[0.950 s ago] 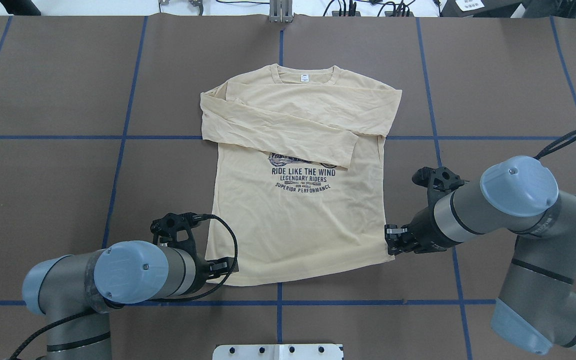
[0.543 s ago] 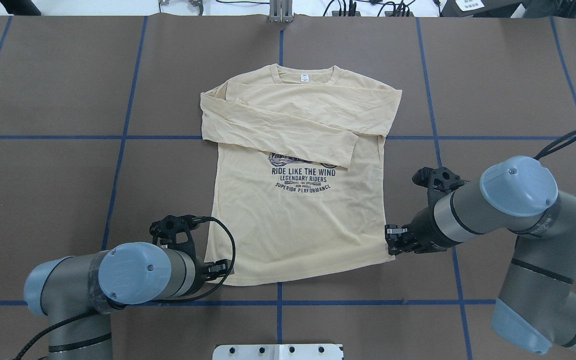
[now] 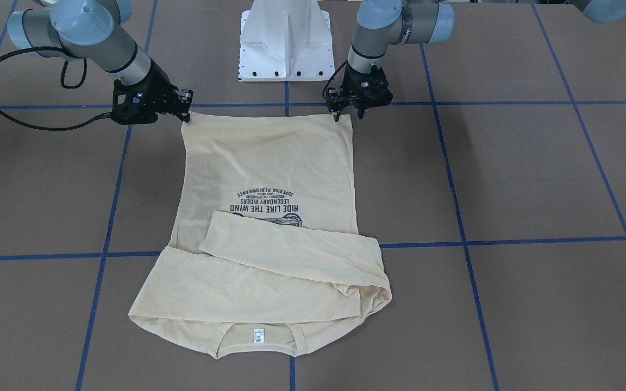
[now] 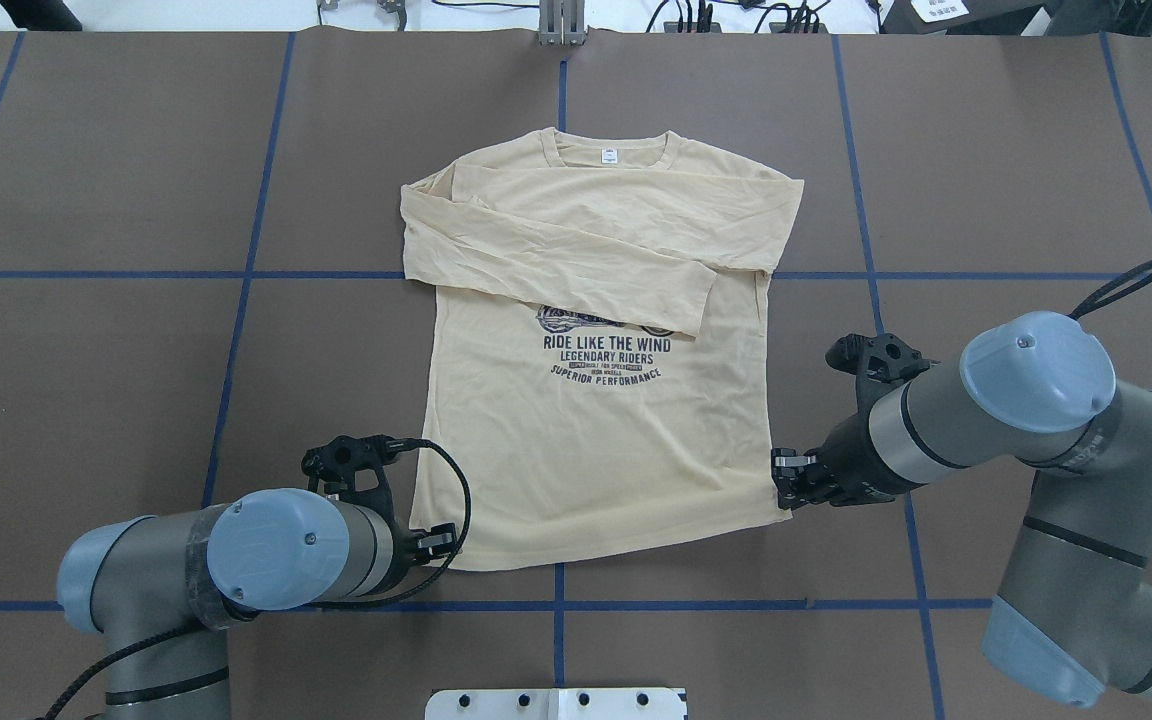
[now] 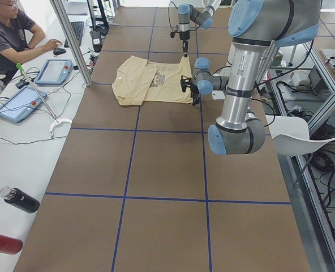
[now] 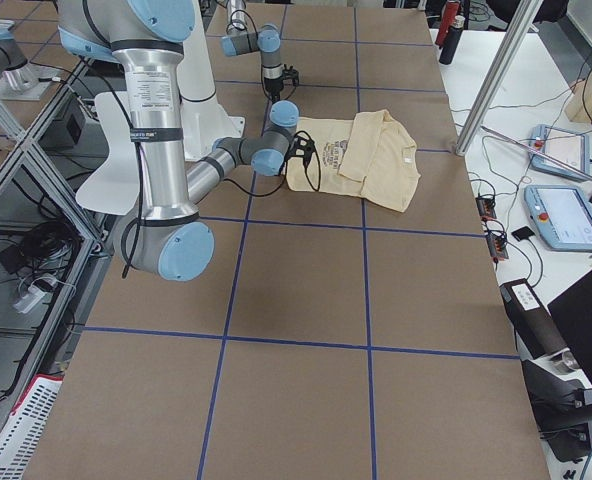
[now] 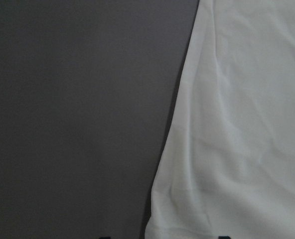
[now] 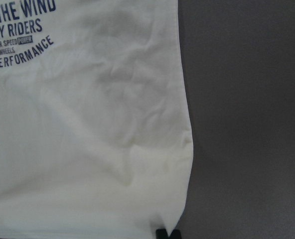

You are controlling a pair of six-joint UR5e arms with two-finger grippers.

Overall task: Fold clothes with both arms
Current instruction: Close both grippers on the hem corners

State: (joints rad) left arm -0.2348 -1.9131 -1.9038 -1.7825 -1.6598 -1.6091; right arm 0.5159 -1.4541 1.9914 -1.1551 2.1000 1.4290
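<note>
Top of the navy print (image 4: 604,355) was hidden under a sleeve (image 4: 586,280) folded across the chest; only the text lines below it read clearly. In the overhead view the L gripper (image 4: 441,540) was mostly covered by its own wrist & black cable, so its jaws couldn't be read there. L wrist cam showed just two dark fingertip slivers at the bottom edge. They sat far apart w/ the hem corner of the shirt (image 4: 586,460) btw. them, so spread, not gripping. R wrist cam cut the print off at top left. It showed the R gripper (image 4: 782,486) tips pressed close together right at the other hem corner, apparently pinching the cloth. Side views were too small to add anything on the jaws.

Shirt lay mostly flat, front up, mid-table (image 4: 86,400). Neck label (image 4: 610,156) was on the side far from the robot, hem nearest it, both sleeves crossed over the chest.

L arm (image 4: 266,550) reached in from the near left, its gripper pointing down at the hem's left corner. R arm (image 4: 986,410) came in from the right, forearm sloping down, gripper slanted at the hem's right corner.
</note>
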